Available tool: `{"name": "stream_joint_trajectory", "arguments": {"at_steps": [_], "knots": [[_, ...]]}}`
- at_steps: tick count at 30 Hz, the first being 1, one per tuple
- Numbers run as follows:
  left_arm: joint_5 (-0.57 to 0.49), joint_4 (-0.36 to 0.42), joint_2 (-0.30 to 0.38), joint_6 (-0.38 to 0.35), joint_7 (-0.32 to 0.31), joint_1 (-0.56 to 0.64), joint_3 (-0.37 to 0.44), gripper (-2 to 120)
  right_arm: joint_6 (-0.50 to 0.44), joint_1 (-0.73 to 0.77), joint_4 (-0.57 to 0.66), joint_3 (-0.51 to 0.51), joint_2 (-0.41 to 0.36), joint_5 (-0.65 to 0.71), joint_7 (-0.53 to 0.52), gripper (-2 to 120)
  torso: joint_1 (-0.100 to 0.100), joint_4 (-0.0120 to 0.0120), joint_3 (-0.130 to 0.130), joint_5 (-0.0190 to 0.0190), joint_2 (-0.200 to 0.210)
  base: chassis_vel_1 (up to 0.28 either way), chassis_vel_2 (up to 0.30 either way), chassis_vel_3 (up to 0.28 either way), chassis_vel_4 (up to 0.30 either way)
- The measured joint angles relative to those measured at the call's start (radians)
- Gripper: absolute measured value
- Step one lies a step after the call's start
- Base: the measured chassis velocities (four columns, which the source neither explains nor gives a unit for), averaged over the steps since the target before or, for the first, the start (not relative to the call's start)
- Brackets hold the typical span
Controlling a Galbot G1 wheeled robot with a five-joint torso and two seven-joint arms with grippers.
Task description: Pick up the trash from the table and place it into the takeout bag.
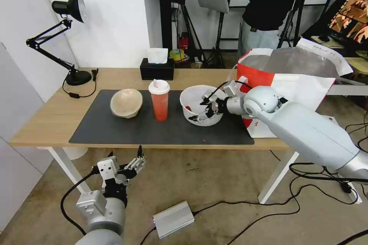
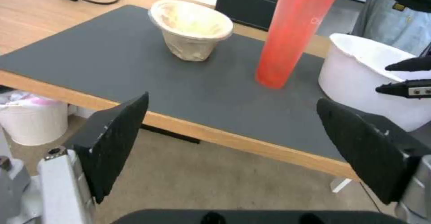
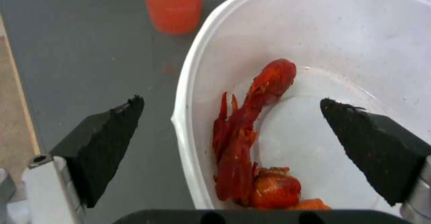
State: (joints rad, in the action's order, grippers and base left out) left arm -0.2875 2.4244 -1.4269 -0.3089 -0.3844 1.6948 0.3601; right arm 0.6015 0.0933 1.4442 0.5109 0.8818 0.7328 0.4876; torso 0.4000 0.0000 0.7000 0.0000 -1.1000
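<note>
On the dark mat (image 1: 153,132) of the table (image 1: 50,118) stand a beige bowl (image 1: 126,103), a red cup with a white lid (image 1: 159,103) and a wide white bowl (image 1: 189,97). My right gripper (image 1: 205,108) is open at the white bowl's near rim. In the right wrist view its jaws (image 3: 231,100) straddle that rim (image 3: 188,92), one finger outside and one over the inside, where red crayfish shells (image 3: 251,133) lie. The takeout bag (image 1: 303,80) stands open just right of the bowl. My left gripper (image 1: 135,162) hangs open below the table's front edge, holding nothing (image 2: 231,101).
A black tissue box (image 1: 156,69) and a desk lamp (image 1: 69,38) stand at the back of the table. A white bin (image 2: 31,119) sits under the table's left end. A silver box (image 1: 173,219) and cables lie on the floor. A person stands behind the bag.
</note>
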Motion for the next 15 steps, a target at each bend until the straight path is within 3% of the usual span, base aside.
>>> {"name": "stream_joint_trajectory", "arguments": {"at_steps": [5, 8, 12, 14, 15], "knots": [[0.0, -0.004, 0.003, 0.003, 0.0, 0.0, -0.003, 100, -0.004, -0.01, -0.017, 0.014, 0.002, -0.004, 0.012, 100, 0.0, 0.0, 0.0, 0.0, 0.0, 0.0, 0.0, 0.0, 0.0], [0.0, -0.007, 0.003, 0.004, 0.0, -0.003, -0.005, 100, -0.005, -0.01, -0.02, 0.016, 0.002, -0.006, 0.015, 93, 0.0, 0.0, 0.0, 0.0, 0.0, 0.0, 0.0, 0.0, 0.0], [-0.001, -0.007, 0.002, 0.004, 0.0, -0.006, -0.007, 100, -0.006, -0.011, -0.023, 0.018, 0.0, -0.006, 0.017, 73, 0.0, 0.0, 0.0, 0.0, 0.0, 0.0, 0.0, 0.0, 0.0], [-0.001, -0.007, 0.002, 0.004, 0.0, -0.006, -0.007, 100, -0.006, -0.011, -0.023, 0.018, 0.0, -0.006, 0.017, 73, 0.0, 0.0, 0.0, 0.0, 0.0, 0.0, 0.0, 0.0, 0.0], [-0.001, -0.007, 0.002, 0.004, 0.0, -0.006, -0.007, 100, -0.006, -0.013, -0.023, 0.02, -0.002, -0.005, 0.017, 65, 0.0, 0.0, 0.0, 0.0, 0.0, 0.0, 0.0, 0.0, 0.0]]}}
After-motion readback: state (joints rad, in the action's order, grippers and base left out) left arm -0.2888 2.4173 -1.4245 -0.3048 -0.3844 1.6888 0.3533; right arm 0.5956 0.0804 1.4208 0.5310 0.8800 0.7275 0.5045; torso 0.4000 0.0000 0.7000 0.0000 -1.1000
